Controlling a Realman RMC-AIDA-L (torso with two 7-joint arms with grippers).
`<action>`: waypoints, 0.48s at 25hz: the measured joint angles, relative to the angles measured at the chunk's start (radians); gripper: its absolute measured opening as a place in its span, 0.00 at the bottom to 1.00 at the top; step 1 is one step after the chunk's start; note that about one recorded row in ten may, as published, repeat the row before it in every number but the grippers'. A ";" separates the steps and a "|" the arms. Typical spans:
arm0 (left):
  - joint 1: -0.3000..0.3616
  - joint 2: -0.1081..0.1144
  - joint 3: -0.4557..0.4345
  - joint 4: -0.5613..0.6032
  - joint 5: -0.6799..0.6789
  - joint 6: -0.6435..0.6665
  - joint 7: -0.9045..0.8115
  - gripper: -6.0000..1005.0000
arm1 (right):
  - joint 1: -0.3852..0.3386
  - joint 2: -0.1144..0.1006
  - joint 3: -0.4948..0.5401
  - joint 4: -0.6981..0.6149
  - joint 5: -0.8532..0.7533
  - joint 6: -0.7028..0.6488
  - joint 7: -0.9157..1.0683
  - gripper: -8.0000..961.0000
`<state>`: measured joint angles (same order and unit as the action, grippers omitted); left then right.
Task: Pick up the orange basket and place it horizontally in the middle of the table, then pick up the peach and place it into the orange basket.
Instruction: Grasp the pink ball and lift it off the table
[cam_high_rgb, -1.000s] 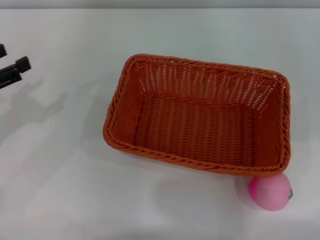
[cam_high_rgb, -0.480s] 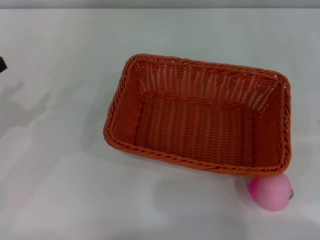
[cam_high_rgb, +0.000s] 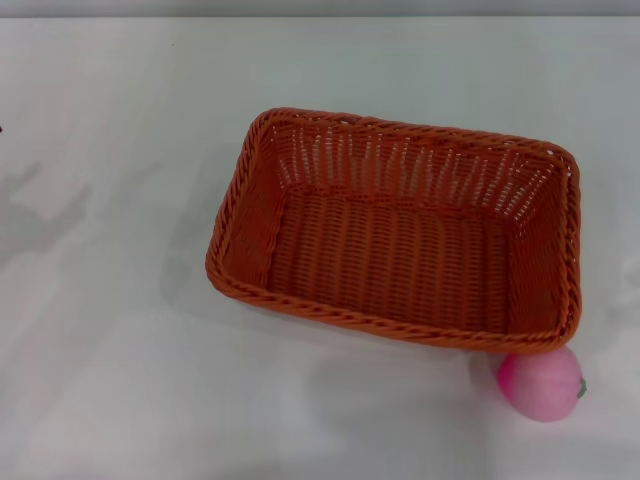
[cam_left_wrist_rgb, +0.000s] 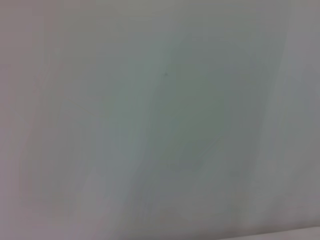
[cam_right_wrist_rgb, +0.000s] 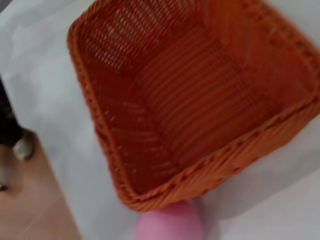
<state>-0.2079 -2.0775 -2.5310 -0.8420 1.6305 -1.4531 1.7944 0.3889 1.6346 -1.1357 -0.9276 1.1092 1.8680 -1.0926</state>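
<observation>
The orange basket (cam_high_rgb: 385, 323) lies lengthwise across the middle of the white table (cam_high_rgb: 120, 380), open side up and empty. The pink peach (cam_high_rgb: 543, 383) rests on the table, touching the outside of the basket's near right corner. In the right wrist view the basket (cam_right_wrist_rgb: 95, 115) fills most of the picture, with the peach (cam_right_wrist_rgb: 167, 224) against its rim. Neither gripper shows in any view. The left wrist view shows mostly a plain pale backdrop.
A faint shadow (cam_high_rgb: 40, 215) lies on the table at the far left. In the right wrist view the table's edge and a wooden floor (cam_right_wrist_rgb: 30, 210) show beside the basket.
The left gripper, seen at the head view's left edge a second ago, has drawn back out of view to the left. Basket and peach have not moved.
</observation>
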 joint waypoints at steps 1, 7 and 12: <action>-0.001 0.001 0.000 0.000 0.000 0.003 0.003 0.81 | 0.009 0.003 -0.018 0.018 0.000 0.002 0.004 0.88; -0.004 0.000 0.000 0.013 -0.002 0.020 0.031 0.81 | 0.052 0.023 -0.079 0.108 0.000 0.004 0.027 0.88; -0.003 0.000 0.000 0.016 -0.003 0.022 0.053 0.81 | 0.063 0.055 -0.090 0.136 -0.013 0.004 0.041 0.88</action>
<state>-0.2109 -2.0776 -2.5311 -0.8259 1.6272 -1.4311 1.8474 0.4522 1.6892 -1.2257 -0.7916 1.0964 1.8723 -1.0519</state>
